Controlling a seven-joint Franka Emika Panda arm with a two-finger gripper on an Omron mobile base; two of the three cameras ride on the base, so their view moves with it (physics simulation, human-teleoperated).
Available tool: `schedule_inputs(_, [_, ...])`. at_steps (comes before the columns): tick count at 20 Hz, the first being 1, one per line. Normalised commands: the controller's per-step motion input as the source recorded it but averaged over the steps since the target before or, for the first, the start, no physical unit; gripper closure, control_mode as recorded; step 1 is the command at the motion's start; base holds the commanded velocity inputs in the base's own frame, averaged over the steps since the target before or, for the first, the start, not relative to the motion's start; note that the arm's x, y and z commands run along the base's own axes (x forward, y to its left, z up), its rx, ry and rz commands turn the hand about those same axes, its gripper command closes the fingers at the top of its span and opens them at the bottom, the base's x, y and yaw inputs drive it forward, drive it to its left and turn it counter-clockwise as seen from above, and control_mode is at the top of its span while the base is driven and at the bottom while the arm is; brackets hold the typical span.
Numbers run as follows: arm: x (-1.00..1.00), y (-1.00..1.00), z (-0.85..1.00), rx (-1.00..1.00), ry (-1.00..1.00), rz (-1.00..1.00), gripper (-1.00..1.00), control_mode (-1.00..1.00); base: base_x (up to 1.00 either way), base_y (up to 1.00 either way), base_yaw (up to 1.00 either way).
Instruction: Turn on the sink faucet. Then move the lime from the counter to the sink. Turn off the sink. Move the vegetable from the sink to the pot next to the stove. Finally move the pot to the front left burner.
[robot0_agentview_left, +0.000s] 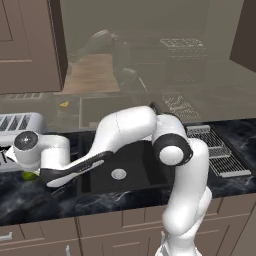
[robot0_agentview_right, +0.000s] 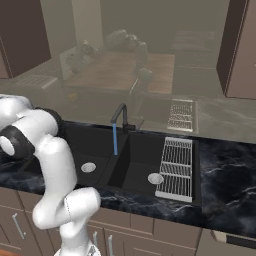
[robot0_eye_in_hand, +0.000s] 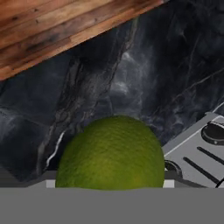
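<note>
One lime (robot0_eye_in_hand: 110, 154) held in the gripper above black counter (robot0_eye_in_hand: 131, 83); two sink (robot0_agentview_right: 131, 160) basins.

Pretty dim overall, with a hazy grey wash over the back of the room, so everything behind the counter (robot0_agentview_right: 225, 170) looks soft and murky. Up close the lime (robot0_eye_in_hand: 111, 153) is evenly lit and sharp. Shadows are faint, with no real glare and no edge distortion.

Yellow-green lime (robot0_eye_in_hand: 110, 153) (black veined counter (robot0_eye_in_hand: 144, 74)).
</note>
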Motion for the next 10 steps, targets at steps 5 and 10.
schedule_inputs(5, [-0.52, -0.96, 0.13, 0.16, 0.00, -0.08, 1.00, -1.00, 0.00, 0.00, 0.00])
schedule_inputs(10, [-0.20, -1.00, 0.20, 0.15, 0.00, -0.10, 1.00, -1.00, 0.00, 0.00, 0.00])
